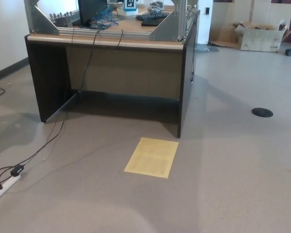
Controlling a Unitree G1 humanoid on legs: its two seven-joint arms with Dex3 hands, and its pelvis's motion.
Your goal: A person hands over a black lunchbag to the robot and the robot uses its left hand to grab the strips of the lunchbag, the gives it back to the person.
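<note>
At the far left of the frame, a white power strip (pixel 4 187) is lying on the grey floor (pixel 233 184), and a black cable (pixel 63 128) is running from it up toward the counter (pixel 106 41), presumably feeding the equipment standing there. Along the upper middle of the frame the counter is standing with its open underside facing the camera, dark side panels framing a tan back panel. On its top, an aluminium frame (pixel 162 29) is sitting, apparently a fixed rig, with a dark monitor (pixel 92 9) and a black keyboard (pixel 153 18) tucked inside it among loose blue wires. Just below the counter's right corner, near the centre of the frame, a yellow sheet (pixel 152 157) is lying flat on the floor, possibly marking a standing spot, though that is only a guess. Farther right a round black floor cover (pixel 262 112) is sitting flush, and in the upper right an open cardboard box (pixel 262 36) is resting against the wall. Neither robot hand is showing, so nothing can be said of their fingers. No person is appearing, and the black lunchbag is nowhere in view; the handover is judged not yet begun.
</note>
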